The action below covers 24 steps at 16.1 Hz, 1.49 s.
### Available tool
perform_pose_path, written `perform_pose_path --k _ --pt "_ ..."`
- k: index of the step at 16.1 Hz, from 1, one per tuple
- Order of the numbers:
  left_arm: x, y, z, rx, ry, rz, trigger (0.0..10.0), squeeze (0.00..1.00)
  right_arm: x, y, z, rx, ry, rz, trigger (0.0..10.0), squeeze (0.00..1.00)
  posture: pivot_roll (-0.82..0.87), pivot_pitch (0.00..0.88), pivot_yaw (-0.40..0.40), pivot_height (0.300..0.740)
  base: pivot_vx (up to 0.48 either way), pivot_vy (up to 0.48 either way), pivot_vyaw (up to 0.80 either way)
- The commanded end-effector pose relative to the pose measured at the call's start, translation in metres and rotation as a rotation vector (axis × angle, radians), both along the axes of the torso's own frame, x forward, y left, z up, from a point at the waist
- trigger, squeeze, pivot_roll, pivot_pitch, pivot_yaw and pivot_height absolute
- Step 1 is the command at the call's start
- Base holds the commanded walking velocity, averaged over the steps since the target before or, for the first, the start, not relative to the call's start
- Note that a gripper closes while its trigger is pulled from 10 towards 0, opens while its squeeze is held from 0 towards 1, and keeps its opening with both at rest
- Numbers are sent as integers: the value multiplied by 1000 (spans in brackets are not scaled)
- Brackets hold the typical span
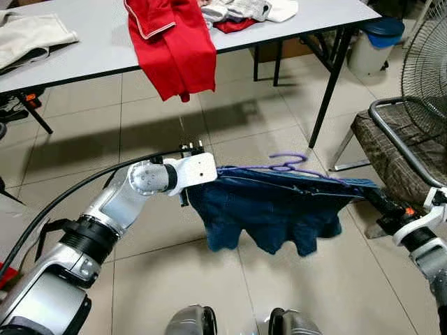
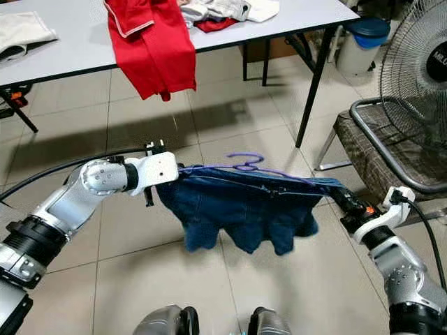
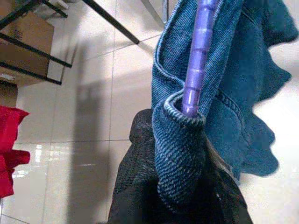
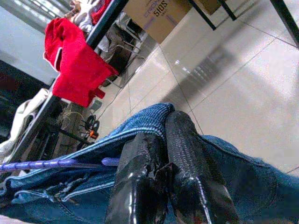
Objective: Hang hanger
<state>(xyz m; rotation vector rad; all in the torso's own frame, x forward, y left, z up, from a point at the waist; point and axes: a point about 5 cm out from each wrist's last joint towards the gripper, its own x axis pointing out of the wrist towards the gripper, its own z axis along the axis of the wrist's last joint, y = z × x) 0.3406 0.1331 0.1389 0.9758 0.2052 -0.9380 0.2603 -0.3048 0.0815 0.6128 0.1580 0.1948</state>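
Grippers [image 1: 190, 183] [image 1: 371, 194] hold denim shorts [image 1: 272, 209] stretched between them.

We see coarse blue denim shorts [image 1: 272, 209] on a ridged purple plastic hanger [image 1: 288, 165], glossy floor tiles [image 1: 230, 132], and a matt grey table [image 1: 98, 42] holding soft red cloth [image 1: 174, 42].

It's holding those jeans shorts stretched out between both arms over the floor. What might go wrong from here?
Three risks, as I judge them:
1. The left end effector and right end effector each pinch only a corner of the denim shorts; a slip could drop them onto the tiles.
2. The purple hanger lies loosely in the waistband and might slide out.
3. The chair stands close beside the right arm and could be bumped.
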Motion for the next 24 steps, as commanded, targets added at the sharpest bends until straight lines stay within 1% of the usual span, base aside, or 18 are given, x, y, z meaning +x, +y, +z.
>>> perform_pose_path --k 1,3,6,7,8,10,12,13,14,15,16,17,18,19,20,21,22,24 --pt "3 77 -8 187 31 270 0 0 -20 -51 18 -21 -54 -215 0 0 1 162 93 740 0 0 0" --pt "3 81 -7 212 10 287 0 0 -19 -54 21 -11 -65 -212 0 0 2 167 92 740 0 0 0" --pt "3 78 -7 201 -5 298 0 0 -18 -55 21 -7 -70 -217 0 0 1 166 93 740 0 0 0" --pt "1 68 -10 182 -18 273 0 0 -15 -48 22 0 -81 -207 0 0 2 167 95 740 0 0 0" --pt "-6 54 -18 175 7 215 0 0 -11 -36 24 12 -98 -174 0 0 1 167 96 740 0 0 0" --pt "-12 45 -24 201 23 144 0 0 -5 -26 24 13 -80 -166 0 0 1 172 97 740 0 0 0" --pt "-18 37 -29 233 36 75 0 0 3 -19 19 8 4 -198 0 0 1 172 97 740 0 0 0" --pt "-23 30 -34 255 63 37 0 0 9 -9 16 13 74 -218 0 0 3 175 95 740 0 0 0" --pt "-24 28 -35 257 76 33 0 0 11 -2 16 -4 88 -205 0 0 2 176 94 740 0 0 0" --pt "-27 23 -39 270 98 27 0 0 14 18 17 -75 113 -145 0 0 1 177 94 740 0 0 0" --pt "-27 19 -40 266 110 27 0 0 16 29 16 -166 138 -112 0 0 -3 177 96 740 0 0 0" --pt "-28 11 -42 256 123 24 0 0 18 44 13 -312 169 -75 0 0 -3 177 96 740 0 0 0" --pt "-29 5 -44 244 138 24 0 0 21 52 12 -373 181 -97 0 0 -3 177 96 740 0 0 0" --pt "-30 3 -46 244 155 28 0 0 24 59 12 -427 187 -132 0 0 -4 176 98 740 0 0 0" --pt "-31 4 -48 236 178 43 0 0 26 65 11 -492 179 -141 0 0 -4 176 98 740 0 0 0" --pt "-31 4 -49 227 191 53 0 0 26 67 11 -515 174 -147 0 0 -4 176 98 740 0 0 0" --pt "-32 6 -54 207 231 90 0 0 28 78 17 -554 111 -159 0 0 5 176 93 740 0 0 0" --pt "-30 13 -60 225 249 130 0 0 29 83 30 -592 16 -199 0 0 5 175 93 740 0 0 0"
